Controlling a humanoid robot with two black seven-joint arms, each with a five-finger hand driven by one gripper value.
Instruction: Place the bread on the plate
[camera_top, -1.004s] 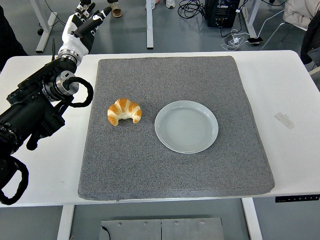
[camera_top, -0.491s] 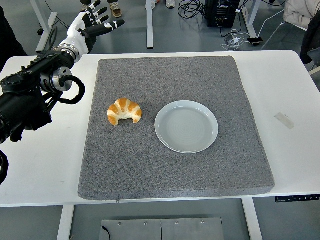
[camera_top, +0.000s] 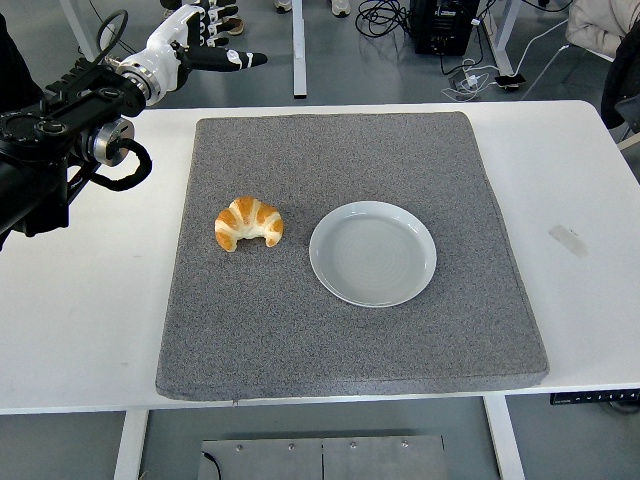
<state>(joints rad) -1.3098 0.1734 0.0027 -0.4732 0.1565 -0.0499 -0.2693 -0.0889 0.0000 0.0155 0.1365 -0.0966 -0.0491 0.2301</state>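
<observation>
Left hand (camera_top: 200, 45) swung rightward since a second ago, fingers spread, empty, beyond mat (camera_top: 300, 340) far-left corner. Bread (camera_top: 248, 223) untouched, just left of plate (camera_top: 373, 253). Reach barely begun.

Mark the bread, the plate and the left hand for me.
bread (camera_top: 249, 222), head view, middle of its crust
plate (camera_top: 372, 253), head view, bare centre of the dish
left hand (camera_top: 195, 45), head view, middle of the hand
</observation>
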